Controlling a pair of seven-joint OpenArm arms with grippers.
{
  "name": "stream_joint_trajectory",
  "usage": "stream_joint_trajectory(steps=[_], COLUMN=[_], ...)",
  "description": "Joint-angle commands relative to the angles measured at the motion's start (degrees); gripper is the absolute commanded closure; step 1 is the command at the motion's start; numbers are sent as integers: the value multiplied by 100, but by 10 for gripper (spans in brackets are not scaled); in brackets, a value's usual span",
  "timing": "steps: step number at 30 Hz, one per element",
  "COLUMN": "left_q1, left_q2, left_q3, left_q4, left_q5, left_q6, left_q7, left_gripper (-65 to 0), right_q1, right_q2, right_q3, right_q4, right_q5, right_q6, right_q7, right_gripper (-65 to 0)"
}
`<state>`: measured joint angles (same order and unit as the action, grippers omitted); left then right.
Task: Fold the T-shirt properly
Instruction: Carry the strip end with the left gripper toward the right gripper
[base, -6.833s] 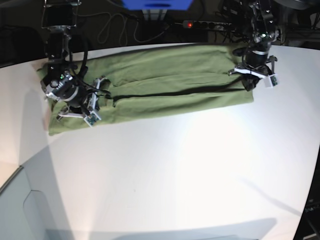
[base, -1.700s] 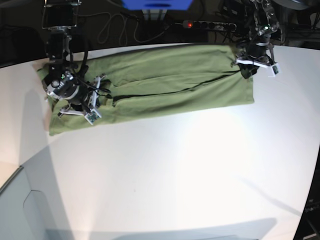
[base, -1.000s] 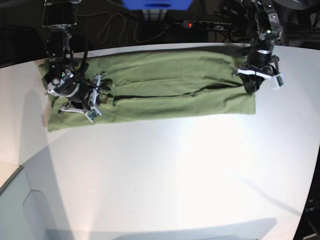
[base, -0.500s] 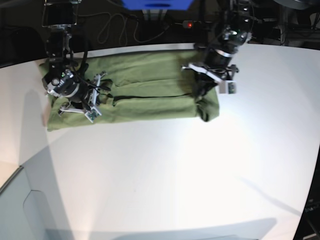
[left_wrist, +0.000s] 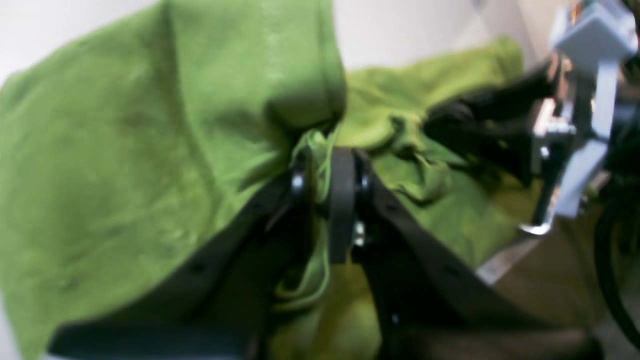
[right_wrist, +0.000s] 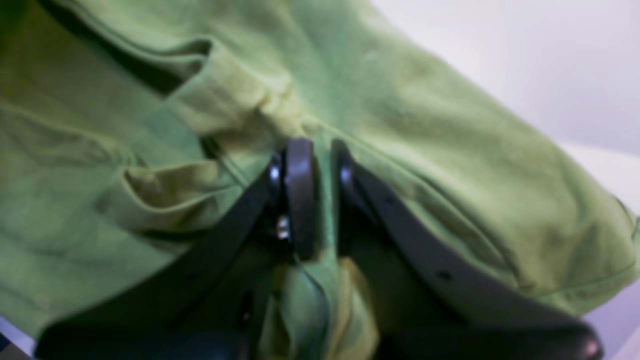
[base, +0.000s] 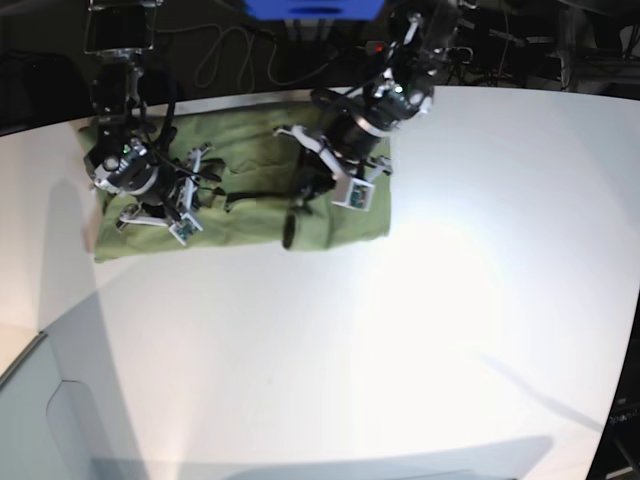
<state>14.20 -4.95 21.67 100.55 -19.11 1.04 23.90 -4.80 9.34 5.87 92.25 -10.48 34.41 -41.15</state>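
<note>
The olive-green T-shirt (base: 245, 150) lies along the far side of the white table (base: 420, 330), its right end doubled over toward the middle. My left gripper (base: 310, 190) is shut on that lifted end; in the left wrist view its fingers (left_wrist: 342, 200) pinch bunched fabric (left_wrist: 150, 150), with the other arm's gripper (left_wrist: 575, 125) ahead. My right gripper (base: 195, 195) is shut on the shirt's left part; in the right wrist view its fingers (right_wrist: 300, 195) clamp a fold of the cloth (right_wrist: 425, 125). The neckline and tag are hidden.
A power strip with a red light (base: 378, 47) and loose cables (base: 225, 55) lie behind the table's far edge. A blue object (base: 315, 8) stands at the top. The table's left front corner drops off (base: 30, 350).
My left gripper has swept left across the table, carrying the shirt's right end over the middle, so the shirt is much shorter. My right gripper has stayed put on the left part.
</note>
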Motion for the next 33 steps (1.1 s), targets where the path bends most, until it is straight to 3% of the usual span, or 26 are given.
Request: stream_joint_trajectory(steps=[1,10,25,33], left_q1=[-132,-466,-545,-677], left_q2=[16,280,297,297], left_q3=[105,290,325,686], left_q4=[6,-460,-460,-468], left_q5=[-62,-62,-106,-62], left_q6=[-55,-47,-47,-47], left_q7=[-126,-135,-82,-82], left_gripper=[0,0,0,0], right_q1=[71,71,71,71], right_q2=[37,55,46,46], right_q3=[24,24,-11,-20], right_q4=[90,90,90,90], right_q5=[24,24,24,24], right_q6=[27,27,27,27], right_q7=[66,57,66,66], right_gripper=[-39,-39,-39,-39])
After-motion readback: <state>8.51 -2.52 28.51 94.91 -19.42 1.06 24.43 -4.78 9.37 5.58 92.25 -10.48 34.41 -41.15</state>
